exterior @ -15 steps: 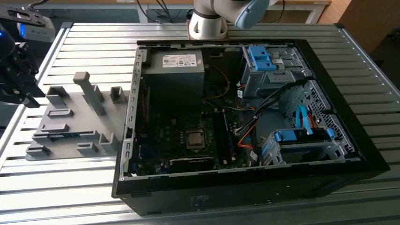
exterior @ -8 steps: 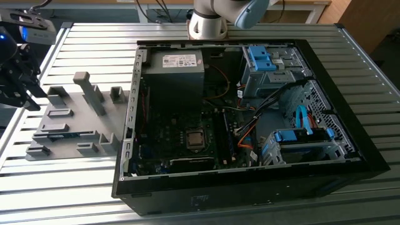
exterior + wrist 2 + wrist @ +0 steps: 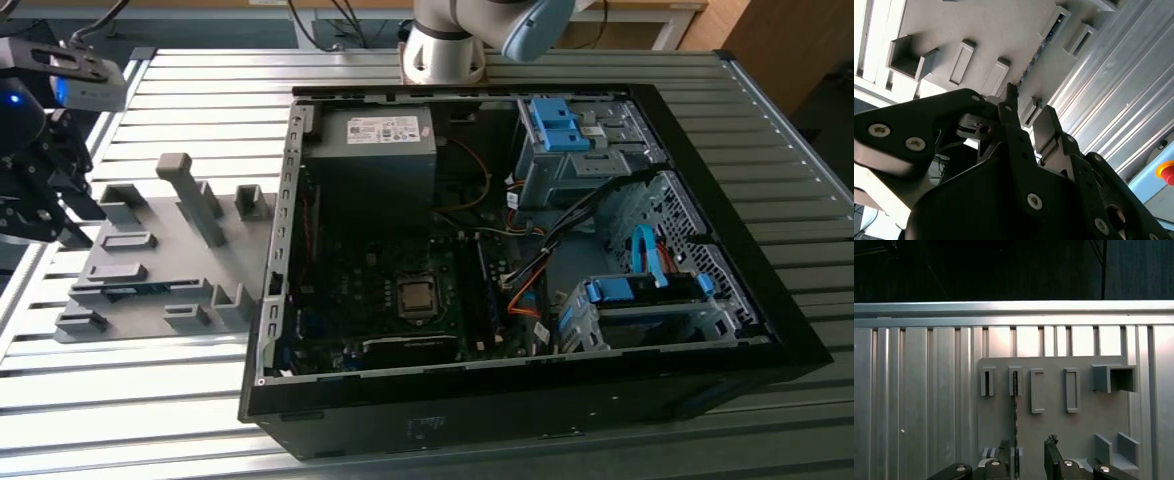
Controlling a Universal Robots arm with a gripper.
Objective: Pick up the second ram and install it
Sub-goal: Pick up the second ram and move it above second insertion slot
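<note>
**Open gripper lined up over the memory stick in its tray**

In both wrist views the gripper [image 3: 1028, 456] [image 3: 1026, 117] has its two fingers spread with a clear gap between them, and it holds nothing. In the first wrist view the memory stick [image 3: 1015, 412] appears edge-on as a thin dark line that runs into that gap, closer to one finger than the other. I cannot tell whether either finger touches it.

The stick stands on its long edge in slotted blocks of the grey holder tray [image 3: 1054, 432]. That likely leaves its flat sides free for a pinch, and the fingers seem turned to sit on either side of it. The second wrist view shows the same thin edge [image 3: 1036, 52] crossing the tray [image 3: 994, 30].

In the exterior view the gripper [image 3: 40, 190] hangs over the tray [image 3: 160, 225] at the exterior view's left, where the stick [image 3: 134, 290] shows as a bluish sliver. The tray lies on the ribbed metal table [image 3: 134, 400]. Right beside it, from the exterior view's middle to its right, the opened computer case [image 3: 534, 400] lies on its side with the board facing up.
</note>
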